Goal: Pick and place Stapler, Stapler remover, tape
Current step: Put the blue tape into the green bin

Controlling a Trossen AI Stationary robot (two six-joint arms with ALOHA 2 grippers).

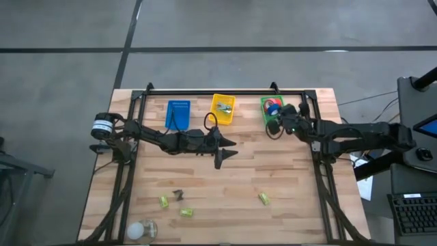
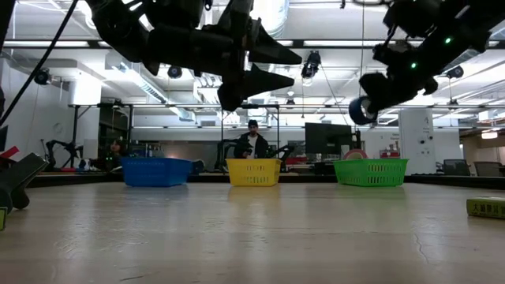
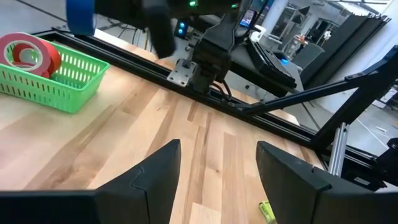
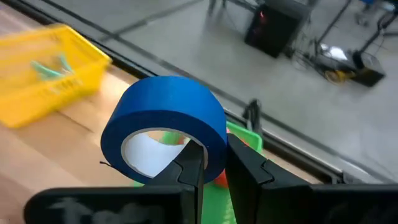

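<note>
The blue tape roll (image 4: pixel 168 106) is in my right gripper (image 4: pixel 214 169), which hangs above the green basket (image 1: pixel 268 104) at the table's far right. Red tape rolls (image 3: pixel 28 53) lie in that basket. My left gripper (image 1: pixel 222 147) is open in the air over the table's middle, touching nothing. Small yellow-green boxes (image 1: pixel 164 201) (image 1: pixel 263 198) and a dark stapler remover (image 1: pixel 179 195) lie on the near part of the table. My right gripper holds the blue tape roll by its wall (image 4: pixel 214 146), one finger (image 4: pixel 191 167) inside the open centre and one outside. The roll is lifted clear and stands on edge above the green basket (image 2: pixel 371 171).
A blue basket (image 1: pixel 179 115) and a yellow basket (image 1: pixel 223 109) with small items stand beside the green one along the far edge. A white round object (image 1: pixel 142 229) sits at the near left corner. A dark frame (image 1: pixel 225 90) rings the table. A person (image 2: pixel 252 142) is behind the table.
</note>
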